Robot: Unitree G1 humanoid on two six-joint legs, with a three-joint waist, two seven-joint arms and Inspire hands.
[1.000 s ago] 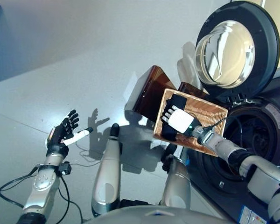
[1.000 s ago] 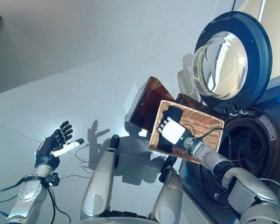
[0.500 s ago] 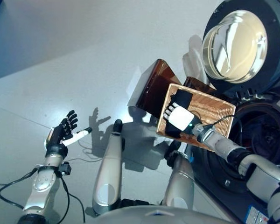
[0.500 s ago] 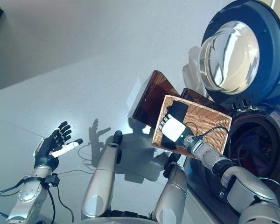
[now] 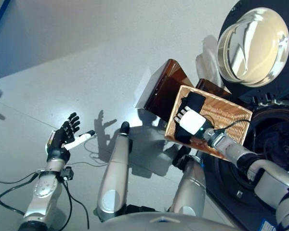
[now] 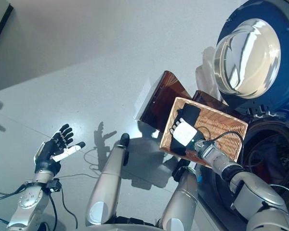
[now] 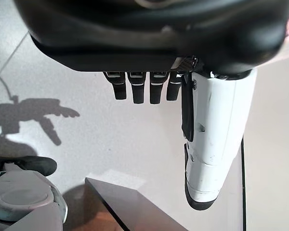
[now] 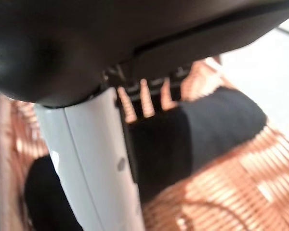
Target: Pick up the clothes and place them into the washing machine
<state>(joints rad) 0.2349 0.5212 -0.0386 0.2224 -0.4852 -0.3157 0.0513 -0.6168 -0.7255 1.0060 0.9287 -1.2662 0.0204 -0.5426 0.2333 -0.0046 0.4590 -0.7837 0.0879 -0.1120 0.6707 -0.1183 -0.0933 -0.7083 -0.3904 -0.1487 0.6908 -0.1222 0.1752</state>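
A wicker basket (image 5: 227, 113) stands in front of the washing machine, with a black garment (image 5: 194, 100) lying along its left side. My right hand (image 5: 191, 122) reaches into the basket and rests on top of that garment (image 8: 207, 130). Its fingers lie on the cloth and its thumb (image 8: 91, 159) is straight, so the hand is open. The washing machine's round door (image 5: 254, 41) is swung open above the dark drum opening (image 5: 275, 144). My left hand (image 5: 63, 137) hovers open over the floor at the far left, holding nothing.
A dark brown glossy box (image 5: 164, 89) stands against the basket's far left side, its edge (image 7: 130, 211) also in the left wrist view. Grey floor (image 5: 86, 57) stretches away to the left. The machine's front fills the right side.
The camera has shifted, sliding the whole scene to the right. My right hand stays on the black garment in the basket. My left hand has not moved.
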